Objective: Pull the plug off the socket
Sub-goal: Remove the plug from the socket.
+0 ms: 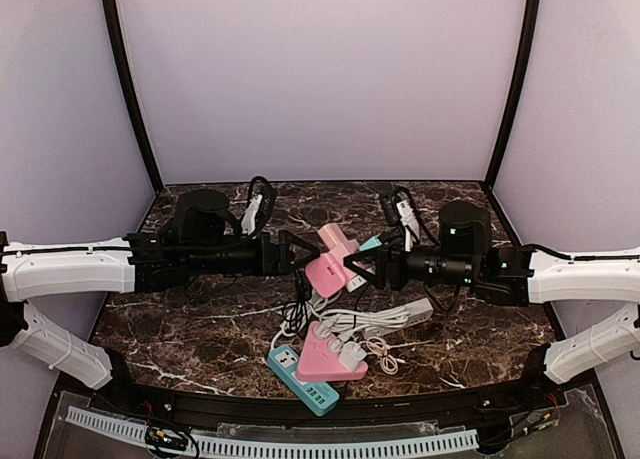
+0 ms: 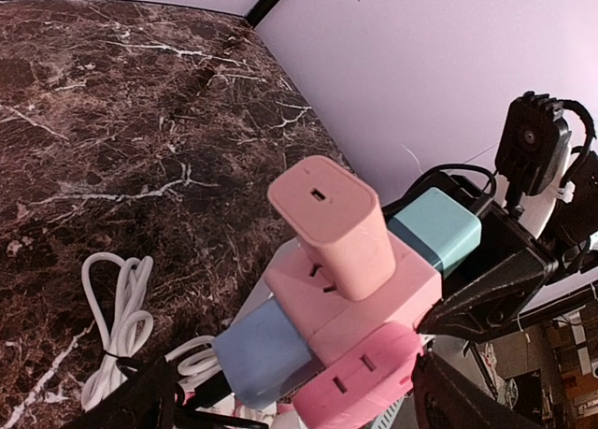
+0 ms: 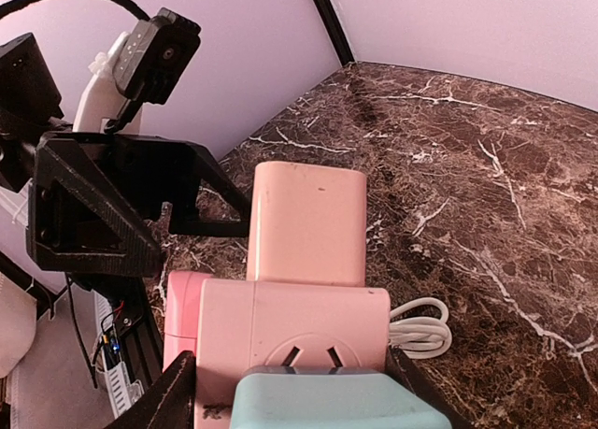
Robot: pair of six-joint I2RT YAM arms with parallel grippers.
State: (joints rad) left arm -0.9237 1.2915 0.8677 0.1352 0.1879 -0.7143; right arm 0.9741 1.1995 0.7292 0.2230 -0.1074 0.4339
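Note:
A pale pink cube socket [image 1: 330, 271] hangs above the middle of the table. My right gripper [image 1: 362, 269] is shut on it, its black fingers [image 3: 173, 396] pressing the cube's two sides [image 3: 299, 326]. Several plugs sit in the cube: a peach charger plug [image 2: 327, 219] on top, a teal plug [image 2: 437, 228] facing the right wrist, a blue plug [image 2: 262, 354] and a deeper pink plug [image 2: 364, 382] facing the left wrist. My left gripper [image 1: 305, 254] stands open, its jaws wide on either side of the blue and deeper pink plugs.
Below the cube lie a teal power strip [image 1: 303, 377], a pink triangular socket block [image 1: 325, 357] with white plugs, a white strip [image 1: 395, 317] and coiled white cables [image 2: 117, 307]. Purple walls and black corner posts [image 1: 130, 89] close in the dark marble table [image 1: 200, 329].

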